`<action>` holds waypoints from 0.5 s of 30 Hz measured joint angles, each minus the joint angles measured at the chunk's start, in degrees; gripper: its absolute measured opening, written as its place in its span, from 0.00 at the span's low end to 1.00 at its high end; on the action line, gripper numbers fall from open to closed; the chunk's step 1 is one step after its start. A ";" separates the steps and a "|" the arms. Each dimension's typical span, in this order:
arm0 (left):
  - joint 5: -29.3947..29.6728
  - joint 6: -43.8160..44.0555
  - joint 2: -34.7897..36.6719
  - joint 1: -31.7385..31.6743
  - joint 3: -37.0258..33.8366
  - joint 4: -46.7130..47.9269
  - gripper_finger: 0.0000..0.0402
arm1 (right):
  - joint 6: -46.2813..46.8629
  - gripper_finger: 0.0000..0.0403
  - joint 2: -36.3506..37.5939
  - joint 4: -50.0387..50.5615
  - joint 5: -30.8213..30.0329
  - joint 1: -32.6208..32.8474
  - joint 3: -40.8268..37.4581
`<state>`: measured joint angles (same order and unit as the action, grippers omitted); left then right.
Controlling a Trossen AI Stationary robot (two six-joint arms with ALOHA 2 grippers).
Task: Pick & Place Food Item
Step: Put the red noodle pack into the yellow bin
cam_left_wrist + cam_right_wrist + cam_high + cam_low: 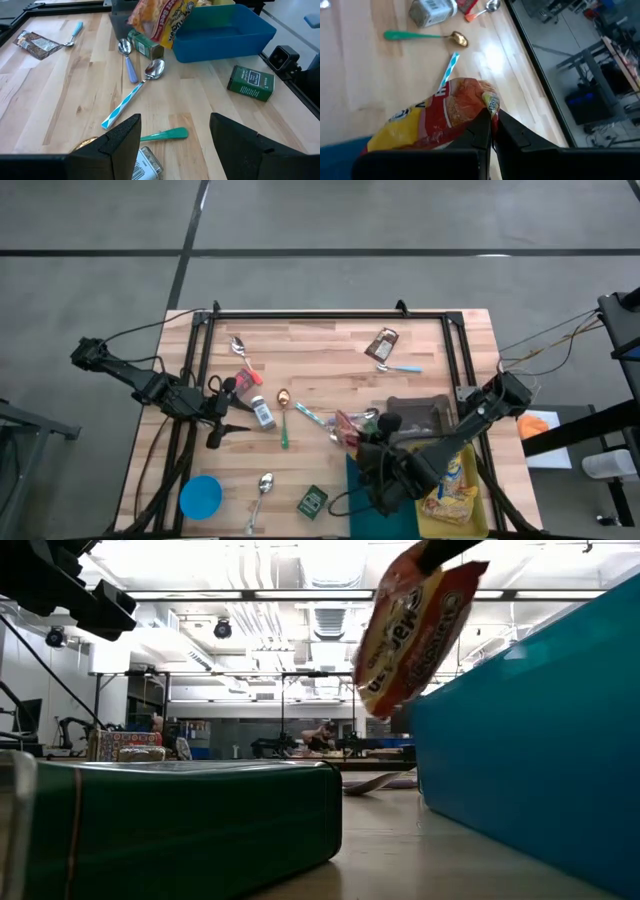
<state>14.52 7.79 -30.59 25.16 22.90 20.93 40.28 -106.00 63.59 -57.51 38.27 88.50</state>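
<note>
From the high view we saw the right gripper clenched on a red and yellow snack packet, held just beyond the blue bin, which sat at about five o'clock on the wooden table. A yellow packet lay just beside the bin on its right side. The left gripper waited near nine o'clock with its fingers apart, holding nothing, close to a small jar and a green-handled spoon. A blue lid lay at seven o'clock, a green box at six, and a dark wrapper towards one o'clock. In the low view we saw the snack packet hanging clear of the tabletop, by the far end of the blue bin, with the green box large in the foreground. The left wrist view showed us that arm's own fingers spread and empty, and ahead of them the striped-handled spoon, a blue-handled spoon, the green box, the blue bin and the packet lifted at the bin's edge. In the right wrist view we saw the fingers pinched together on the packet's crimped end, with the green-handled spoon and the jar on the wood beyond.
</note>
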 joint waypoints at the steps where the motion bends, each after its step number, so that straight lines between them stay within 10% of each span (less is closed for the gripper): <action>1: 0.00 0.00 0.00 0.01 0.00 0.00 0.60 | 0.60 0.03 0.00 1.05 0.04 0.57 0.44; 15: -0.01 -0.01 0.00 0.01 0.00 0.00 0.60 | 12.07 0.03 0.00 26.61 10.41 10.65 14.41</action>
<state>14.51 7.79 -30.59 25.17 22.90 20.93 52.36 -106.00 90.19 -47.10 48.91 102.91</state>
